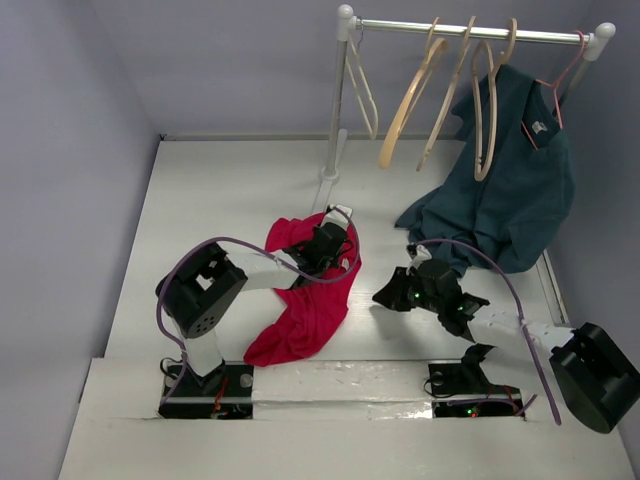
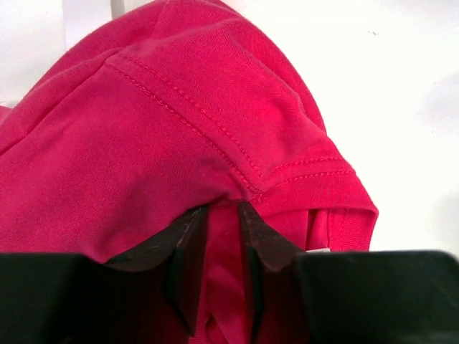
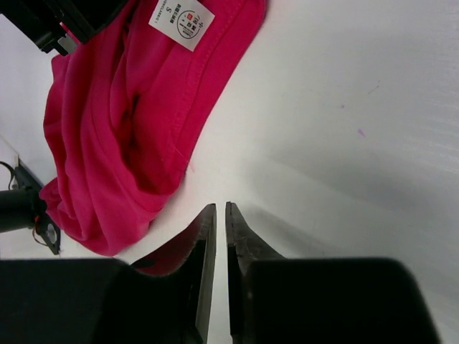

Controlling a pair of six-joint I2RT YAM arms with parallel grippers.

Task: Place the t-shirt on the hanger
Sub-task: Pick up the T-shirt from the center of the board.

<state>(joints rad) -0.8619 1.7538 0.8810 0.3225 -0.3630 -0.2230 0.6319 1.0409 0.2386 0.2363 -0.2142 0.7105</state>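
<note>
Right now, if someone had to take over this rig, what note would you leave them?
Left gripper: part open at the t-shirt, which lies on the table.
Right gripper: shut, empty, low over the table to the right of the t-shirt.
Hangers: all four light wooden ones hang on the rail, from its left end to its middle, none taken down.
Done: t-shirt reached by one arm, not gripped yet.
Left: fetch a wooden hanger, work it into the t-shirt's neck, and seat the shoulders.
</note>
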